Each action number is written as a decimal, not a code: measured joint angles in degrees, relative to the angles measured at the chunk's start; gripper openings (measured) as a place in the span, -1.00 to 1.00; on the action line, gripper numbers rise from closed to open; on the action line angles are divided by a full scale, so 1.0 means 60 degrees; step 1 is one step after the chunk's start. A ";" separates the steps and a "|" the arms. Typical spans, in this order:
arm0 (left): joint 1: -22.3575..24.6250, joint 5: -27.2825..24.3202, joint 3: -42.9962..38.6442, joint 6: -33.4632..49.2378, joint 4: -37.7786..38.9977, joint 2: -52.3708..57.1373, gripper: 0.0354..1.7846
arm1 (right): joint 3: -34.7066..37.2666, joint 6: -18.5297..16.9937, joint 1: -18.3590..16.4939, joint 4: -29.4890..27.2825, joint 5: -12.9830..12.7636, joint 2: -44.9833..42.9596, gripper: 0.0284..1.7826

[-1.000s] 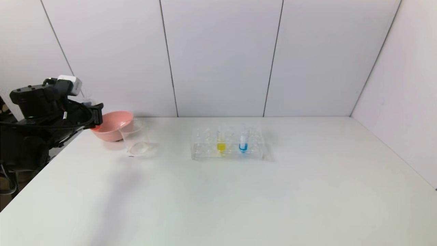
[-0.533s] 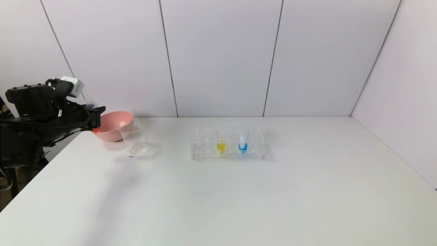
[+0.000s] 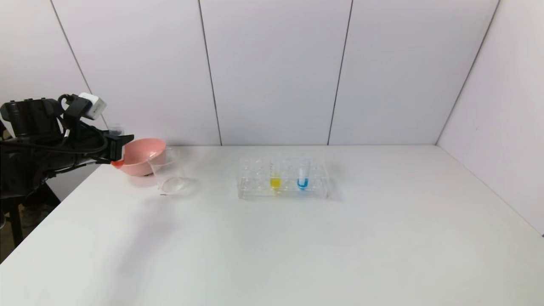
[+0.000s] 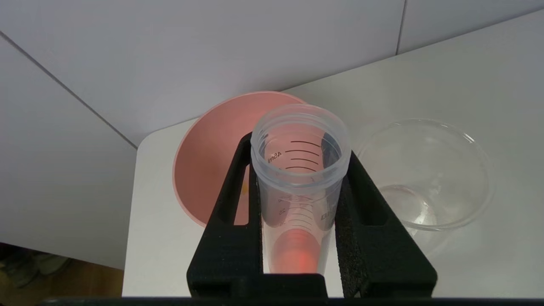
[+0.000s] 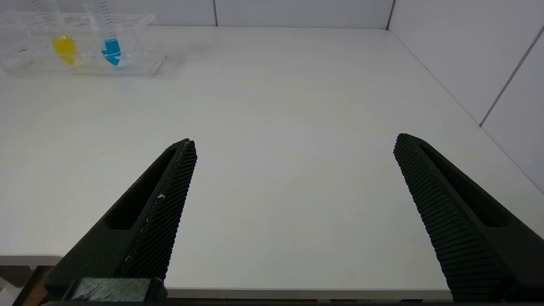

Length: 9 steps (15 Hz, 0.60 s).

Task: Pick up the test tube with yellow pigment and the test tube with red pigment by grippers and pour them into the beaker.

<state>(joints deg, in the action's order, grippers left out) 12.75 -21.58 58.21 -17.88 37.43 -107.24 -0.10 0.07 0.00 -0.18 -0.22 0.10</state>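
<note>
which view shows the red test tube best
The left wrist view: the test tube with red pigment fills it, clamped in the left gripper. The head view shows its red tip and clear top; the right wrist view misses it.

Black arm (image 3: 38, 140), looped cables, white camera box (image 3: 91, 105), ridged black fingers (image 5: 165, 212).

the left gripper (image 3: 121, 148) reaches out level at the near-left edge of the pink bowl (image 3: 146, 154), its fingers (image 4: 231, 221) clamped on the red test tube (image 4: 297, 191). the right gripper (image 5: 293, 148) is held level above the table, well apart from the bowl, fingers spread wide.
</note>
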 joint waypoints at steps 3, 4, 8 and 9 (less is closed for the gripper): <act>0.0043 -0.0240 0.0536 -0.0849 -0.1258 0.0110 -0.48 | 0.0000 0.0000 0.0000 0.0000 0.0002 0.0000 0.91; 0.0091 -0.0441 0.0717 -0.1170 -0.1680 0.0122 -0.48 | 0.0000 0.0000 0.0000 0.0000 0.0002 0.0000 0.91; 0.0360 -0.1786 0.1398 -0.2477 -0.2863 0.0053 -0.48 | 0.0000 0.0000 0.0000 0.0000 0.0002 0.0000 0.91; 0.0396 -0.2030 0.1617 -0.2881 -0.3196 0.0004 -0.48 | 0.0000 0.0000 0.0000 0.0000 0.0000 0.0000 0.91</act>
<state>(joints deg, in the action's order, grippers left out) 15.13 -33.76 67.91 -35.17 18.25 -107.22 -0.10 0.07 0.00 -0.18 -0.22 0.10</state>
